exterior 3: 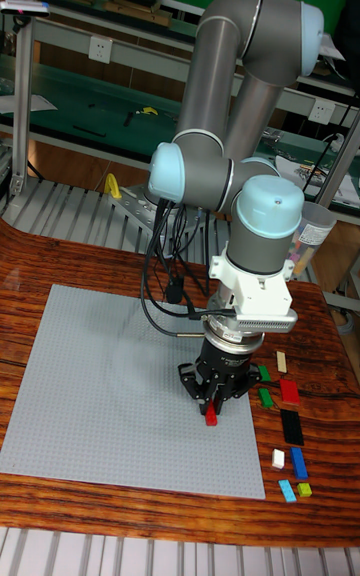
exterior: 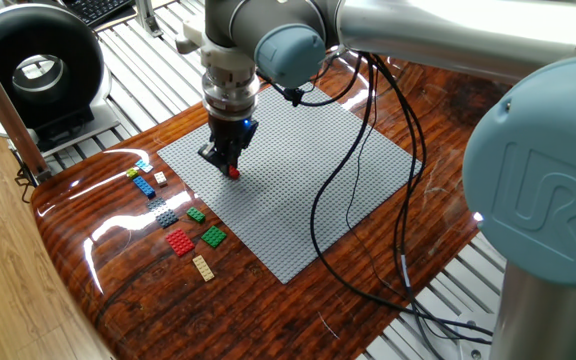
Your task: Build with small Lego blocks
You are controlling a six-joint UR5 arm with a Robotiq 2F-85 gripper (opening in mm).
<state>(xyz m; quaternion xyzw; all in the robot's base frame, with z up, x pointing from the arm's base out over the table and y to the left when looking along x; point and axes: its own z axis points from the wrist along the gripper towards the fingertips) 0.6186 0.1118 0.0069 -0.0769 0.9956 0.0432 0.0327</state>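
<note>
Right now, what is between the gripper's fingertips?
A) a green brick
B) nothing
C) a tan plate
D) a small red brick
D: the gripper is closed on a small red brick at the grey baseplate, seen also in the tall fixed view.

Glossy wood table (exterior: 298, 310), matt studded baseplate (exterior: 308, 200)

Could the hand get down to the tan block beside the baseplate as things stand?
Probably not yet: the hand is shut on a red block. The tan block itself lies uncovered.
</note>
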